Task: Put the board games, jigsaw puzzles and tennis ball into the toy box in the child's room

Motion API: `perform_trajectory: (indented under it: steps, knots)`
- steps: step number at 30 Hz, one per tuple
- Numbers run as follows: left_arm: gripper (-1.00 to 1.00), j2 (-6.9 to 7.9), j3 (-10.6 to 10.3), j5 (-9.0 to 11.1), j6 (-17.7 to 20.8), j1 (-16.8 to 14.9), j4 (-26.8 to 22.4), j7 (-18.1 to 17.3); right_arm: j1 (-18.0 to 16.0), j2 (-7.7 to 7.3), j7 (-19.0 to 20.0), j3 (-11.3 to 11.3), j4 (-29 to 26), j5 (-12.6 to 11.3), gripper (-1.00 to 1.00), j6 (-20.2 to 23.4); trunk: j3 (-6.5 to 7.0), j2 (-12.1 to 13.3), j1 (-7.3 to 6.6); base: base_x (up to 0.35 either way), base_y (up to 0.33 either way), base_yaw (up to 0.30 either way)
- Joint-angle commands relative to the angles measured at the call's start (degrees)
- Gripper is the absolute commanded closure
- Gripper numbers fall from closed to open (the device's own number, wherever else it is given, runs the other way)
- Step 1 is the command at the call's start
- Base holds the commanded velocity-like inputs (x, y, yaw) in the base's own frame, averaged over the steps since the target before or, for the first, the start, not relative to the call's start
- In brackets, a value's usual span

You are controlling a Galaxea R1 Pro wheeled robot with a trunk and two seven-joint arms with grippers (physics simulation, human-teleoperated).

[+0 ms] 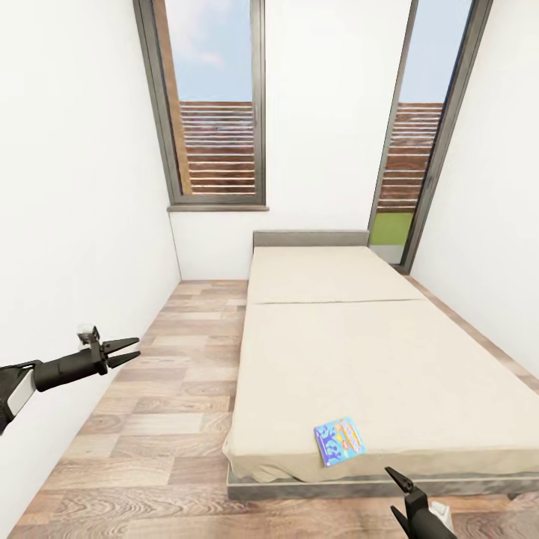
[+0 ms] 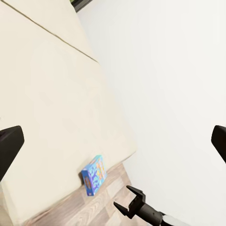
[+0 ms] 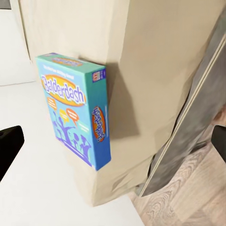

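A small blue board game point(image 1: 339, 440), lettered Balderdash, lies flat on the bed point(image 1: 359, 352) near the front edge of its beige mattress. My right gripper point(image 1: 392, 492) is open and hovers just in front of and below that edge, a short way from the box. In the right wrist view the blue board game point(image 3: 75, 110) looms close between the spread fingers point(image 3: 8, 147). My left gripper point(image 1: 135, 348) is open and empty over the floor, left of the bed. The left wrist view shows the blue board game point(image 2: 94, 175) and my right gripper point(image 2: 121, 197). The table, toy box, jigsaw puzzles and tennis ball are out of view.
A white wall point(image 1: 67, 224) runs close along my left arm. A strip of wood plank floor point(image 1: 172, 389) lies between that wall and the bed. Two tall dark-framed windows point(image 1: 217, 105) stand behind the grey headboard point(image 1: 311, 238). Another white wall point(image 1: 494, 247) borders the bed's right side.
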Motion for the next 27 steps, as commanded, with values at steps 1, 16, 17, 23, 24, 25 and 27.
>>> perform_trajectory:
  steps: [1, 16, 17, 23, 24, 25, 27]
  knots:
    - [-1.00, -0.07, 0.03, 0.03, 0.60, -0.03, 0.00, -0.16, -0.07, 0.04, 0.02, -0.22, 0.02, -0.25, -1.00, 0.43, -0.24, -0.44, 0.22, 0.000, 0.000, 0.000]
    - [-1.00, -0.33, 0.03, 0.10, 0.75, -0.03, 0.01, -0.27, -0.28, 0.88, 0.36, 0.35, -0.45, -0.23, -1.00, -1.87, -2.93, -6.46, 3.51, 0.000, 0.000, 0.000]
    - [-1.00, -0.32, 0.03, 0.11, 0.76, -0.03, 0.01, -0.28, -0.32, 0.87, 0.48, 0.36, -0.52, -0.24, -1.00, -1.84, -3.11, -6.86, 3.73, 0.000, 0.000, 0.000]
    - [-1.00, -0.34, 0.00, 0.13, 0.78, -0.03, 0.02, -0.32, -0.69, 0.89, 2.64, 0.38, -0.74, -0.30, -1.00, -1.51, -4.01, -8.86, 4.83, 0.000, 0.000, 0.000]
    - [-1.00, -0.35, -0.01, 0.13, 0.78, -0.03, 0.01, -0.32, -0.71, 0.93, 3.01, 0.38, -0.75, -0.31, -1.00, -1.49, -4.01, -8.86, 4.83, 0.000, 0.000, 0.000]
    - [-1.00, -0.36, -0.03, 0.13, 0.78, -0.03, 0.01, -0.32, -0.75, 1.14, 3.69, 0.38, -0.76, -0.34, -1.00, -1.47, -4.01, -8.86, 4.83, 0.000, 0.000, 0.000]
    - [-1.00, -0.37, 0.00, 0.09, 0.78, -0.03, 0.03, -0.32, -0.78, 1.63, 4.47, 0.39, -0.80, -0.39, -1.00, -1.42, -4.01, -8.86, 4.83, 0.000, 0.000, 0.000]
